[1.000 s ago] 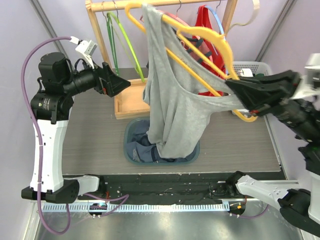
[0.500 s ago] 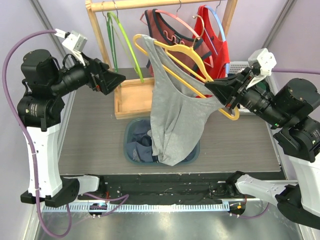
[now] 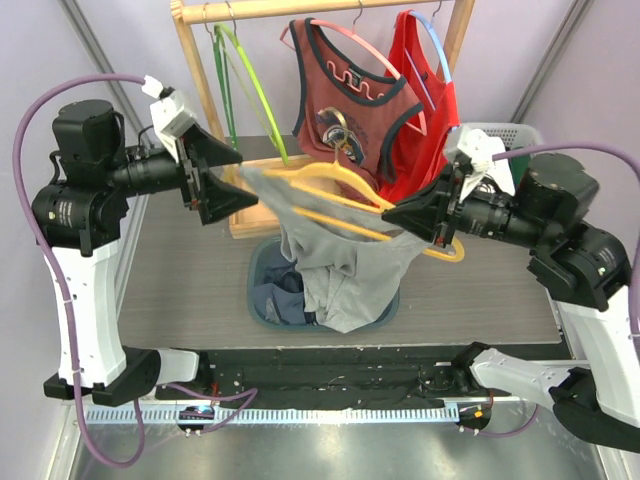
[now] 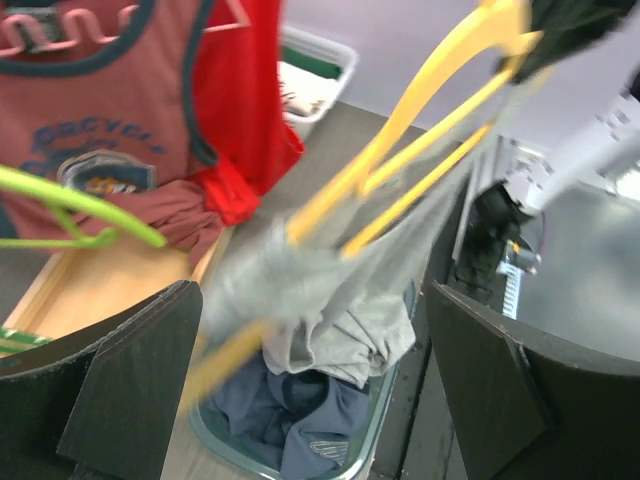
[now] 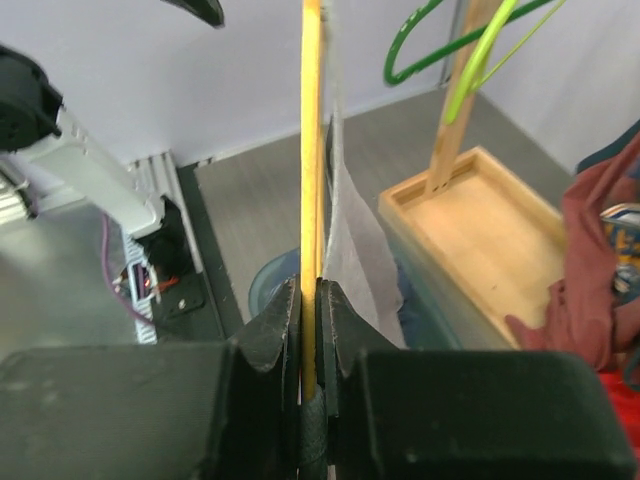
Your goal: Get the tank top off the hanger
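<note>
Since half a second ago the yellow hanger (image 3: 325, 185) has come down from the height of the rail and now lies almost flat between the two arms. The left jaws have also moved in toward its left tip.

On the left, the left jaws stand spread wide. In the left wrist view the hanger's left end and a fold of grey cloth lie between them. That view is blurred, so I cannot tell if anything touches.

In the middle, the grey tank top (image 3: 345, 260) is on the hanger, bunched. Its lower part falls into the blue tub (image 3: 262, 300) on the bench (image 3: 180, 280), on top of dark clothes. Two red tops (image 3: 350, 110) hang on the wooden rack (image 3: 200, 60) behind.

On the right, the right jaws are pressed together on the hanger's thin bar and pinch it. An edge of the cloth is just beside them.

The tank top looks light, soft and limp. I think it will stretch and drag, and a strap may catch on the hanger's shoulder. The best hold seems to be the strap at the left tip: pinch cloth only, not plastic, and pull it left off the end.
</note>
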Controlling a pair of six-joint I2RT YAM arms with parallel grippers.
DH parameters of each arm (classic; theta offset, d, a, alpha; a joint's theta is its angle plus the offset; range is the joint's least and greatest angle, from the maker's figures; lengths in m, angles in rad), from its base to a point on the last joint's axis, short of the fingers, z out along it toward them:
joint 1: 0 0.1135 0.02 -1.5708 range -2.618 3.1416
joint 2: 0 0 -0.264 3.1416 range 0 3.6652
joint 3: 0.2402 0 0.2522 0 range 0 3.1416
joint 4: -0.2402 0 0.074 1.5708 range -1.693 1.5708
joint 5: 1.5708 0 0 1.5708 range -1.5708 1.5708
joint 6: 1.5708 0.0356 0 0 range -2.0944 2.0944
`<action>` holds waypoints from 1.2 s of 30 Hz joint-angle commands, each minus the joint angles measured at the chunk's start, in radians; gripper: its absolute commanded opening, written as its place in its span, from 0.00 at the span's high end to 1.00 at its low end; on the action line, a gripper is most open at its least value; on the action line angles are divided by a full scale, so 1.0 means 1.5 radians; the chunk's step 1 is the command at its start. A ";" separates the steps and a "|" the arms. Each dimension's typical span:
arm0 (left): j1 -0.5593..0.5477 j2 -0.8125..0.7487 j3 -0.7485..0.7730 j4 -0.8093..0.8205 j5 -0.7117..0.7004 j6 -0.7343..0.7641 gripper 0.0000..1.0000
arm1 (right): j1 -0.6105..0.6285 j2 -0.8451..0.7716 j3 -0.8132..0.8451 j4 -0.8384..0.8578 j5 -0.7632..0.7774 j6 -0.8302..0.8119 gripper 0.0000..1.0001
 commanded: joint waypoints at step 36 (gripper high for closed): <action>-0.038 0.010 -0.155 -0.205 0.206 0.322 0.43 | 0.007 0.116 -0.051 0.155 -0.210 0.047 0.99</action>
